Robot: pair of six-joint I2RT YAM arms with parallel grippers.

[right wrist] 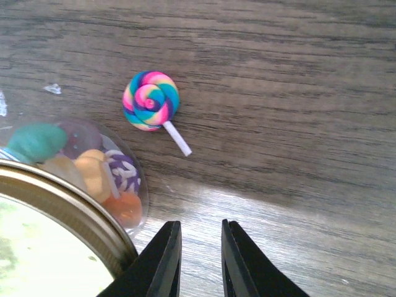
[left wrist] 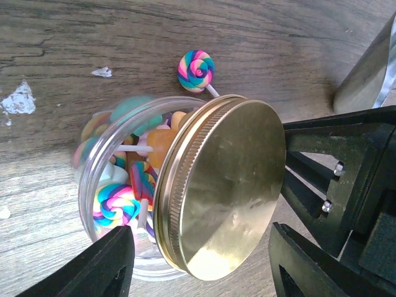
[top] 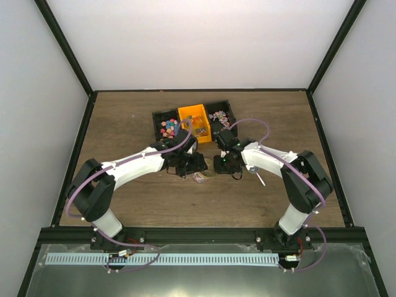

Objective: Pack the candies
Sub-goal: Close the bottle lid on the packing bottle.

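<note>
A clear jar (left wrist: 111, 185) stands upright on the wooden table, filled with several candies (left wrist: 117, 207): swirl lollipops and orange, green and purple sweets. A gold metal lid (left wrist: 229, 192) sits on its mouth. One pink-blue swirl lollipop (left wrist: 196, 70) lies loose on the table beside it; it also shows in the right wrist view (right wrist: 151, 100). My left gripper (left wrist: 201, 266) is wide open, its jaws straddling the jar and lid, with a gap on the lid side. My right gripper (right wrist: 200, 260) has its jaws a narrow gap apart and empty, just right of the jar (right wrist: 93, 167).
At the back stand a black bin (top: 156, 115) with more coloured candies, an orange bin (top: 193, 111) and a second black bin (top: 223, 105). A thin white stick (top: 260, 178) lies right of the grippers. Both arms meet at mid-table around the jar (top: 201, 177).
</note>
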